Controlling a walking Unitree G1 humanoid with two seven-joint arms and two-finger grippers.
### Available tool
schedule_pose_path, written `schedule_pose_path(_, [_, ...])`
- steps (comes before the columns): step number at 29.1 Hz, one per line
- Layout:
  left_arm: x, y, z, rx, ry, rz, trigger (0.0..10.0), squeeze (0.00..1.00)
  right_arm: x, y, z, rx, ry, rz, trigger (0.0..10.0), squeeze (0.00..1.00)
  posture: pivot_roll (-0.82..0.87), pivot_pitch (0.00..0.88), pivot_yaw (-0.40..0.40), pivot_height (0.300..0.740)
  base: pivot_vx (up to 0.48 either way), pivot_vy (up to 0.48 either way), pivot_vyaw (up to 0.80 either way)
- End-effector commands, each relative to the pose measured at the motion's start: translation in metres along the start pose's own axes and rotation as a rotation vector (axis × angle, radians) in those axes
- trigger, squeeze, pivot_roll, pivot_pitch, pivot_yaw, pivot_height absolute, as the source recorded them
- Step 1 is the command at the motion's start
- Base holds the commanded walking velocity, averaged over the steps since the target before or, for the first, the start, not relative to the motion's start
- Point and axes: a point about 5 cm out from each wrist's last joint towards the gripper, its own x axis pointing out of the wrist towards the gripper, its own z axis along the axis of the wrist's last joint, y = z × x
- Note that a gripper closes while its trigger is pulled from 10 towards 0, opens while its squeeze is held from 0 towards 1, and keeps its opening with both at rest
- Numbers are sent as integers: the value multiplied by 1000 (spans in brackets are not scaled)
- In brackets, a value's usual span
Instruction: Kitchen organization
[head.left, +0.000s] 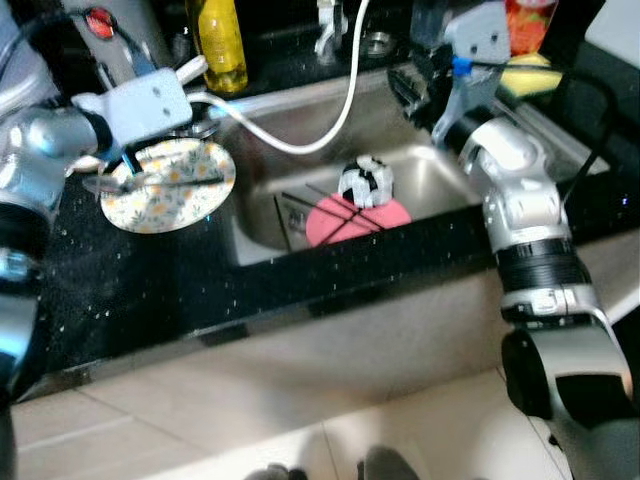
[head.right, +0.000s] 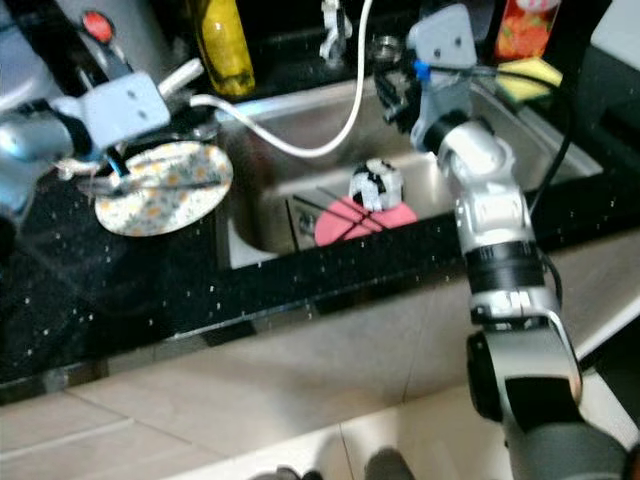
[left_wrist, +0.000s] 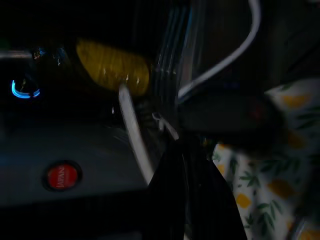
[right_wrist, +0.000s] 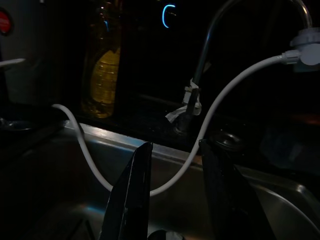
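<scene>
Looking down from the head camera, the left gripper (head.left: 130, 160) sits over the far edge of a floral plate (head.left: 170, 185) lying on the black counter (head.left: 130, 290) just left of the steel sink (head.left: 440, 180). Whether its fingers are apart or together cannot be told from here. A spoon (head.left: 140, 180) lies across the plate. In the sink basin rest a pink plate (head.left: 355, 218) and, touching its far edge, a black-and-white cup (head.left: 365, 180). The right gripper (head.left: 410, 95) hangs above the sink's far right rim, well apart from the pink plate. A white hose (head.left: 330, 125) loops over the basin, and a yellow bottle (head.left: 222, 45) stands behind.

The left wrist view is dark and blurred: the floral plate (left_wrist: 280, 165) lies beside the black fingers (left_wrist: 195, 200), which look pressed together, and the yellow bottle (left_wrist: 112, 67) shows beyond, with a red round badge (left_wrist: 61, 176) on a grey appliance.

The right wrist view shows what the head camera cannot: the right gripper's fingers (right_wrist: 132, 195) stand apart with nothing between them, aimed at the hose (right_wrist: 195, 150), faucet (right_wrist: 200, 65) and bottle (right_wrist: 105, 70).
</scene>
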Motion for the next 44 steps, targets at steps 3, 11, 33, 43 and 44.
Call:
schedule_pose_path(3, [-21, 12, -2, -29, -7, 22, 10000, 0, 7, 4, 8, 15, -38, 18, 10000, 0, -54, 78, 62, 740, 0, 0, 0])
schedule_pose_path(11, [-43, 15, -2, -338, -101, 105, 10000, 0, 7, 7, 11, 57, -63, 20, 10000, 0, -56, 71, 72, 740, 0, 0, 0])
schedule_pose_path(33, [-35, 31, 0, -1116, -323, 291, 10000, 0, 6, 1, 15, 83, -95, -3, 10000, 0, -70, 57, 85, 740, 0, 0, 0])
schedule_pose_path(43, [12, 3, 10, -1252, -323, 143, 10000, 0, 6, 0, 13, 74, -71, 36, 10000, 0, -79, 78, 85, 740, 0, 0, 0])
schedule_pose_path(44, [12, 3, 10, -1252, -323, 143, 10000, 0, 6, 0, 13, 74, -71, 36, 10000, 0, -79, 78, 85, 740, 0, 0, 0])
